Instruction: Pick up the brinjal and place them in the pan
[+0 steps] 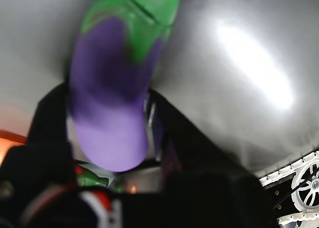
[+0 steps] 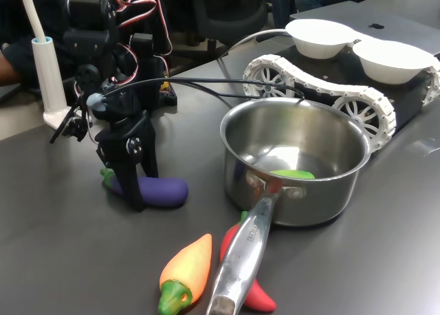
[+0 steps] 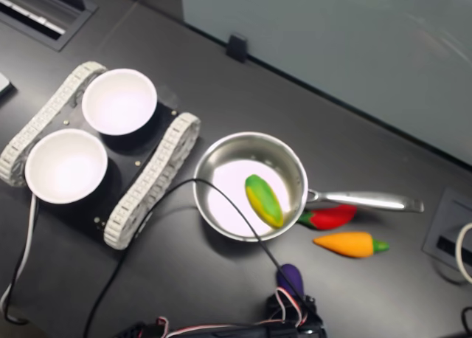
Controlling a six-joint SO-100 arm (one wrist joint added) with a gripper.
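Much of the arm is hard to read: in the second exterior view only its top and a tangle of red and white wires show at the bottom edge, and in the wrist view the black gripper (image 1: pixel 107 138) is a dark blur filling the lower frame. The brinjal (image 2: pixel 157 190) lies on the dark table (image 2: pixel 55 239), left of the pan (image 2: pixel 295 160) in the first exterior view and well apart from it. It is a matte purple oblong with a green cap; the cap end shows clear of the gripper (image 2: pixel 130 184), whose two black fingers come down on either side of it near that end. In the wrist view the brinjal (image 1: pixel 112 96) sits between the fingers, smeared, so I cannot tell whether they press it or merely straddle it. In the second exterior view only its rounded purple end (image 3: pixel 290 277) pokes out above the arm. Inside the pan (image 3: pixel 291 168) lies a green-yellow toy (image 3: pixel 263 199), seen only as a sliver in the first exterior view. The pan's handle (image 2: pixel 240 260) covers part of a red chilli (image 2: pixel 256 294), beside an orange pepper (image 2: pixel 185 272).
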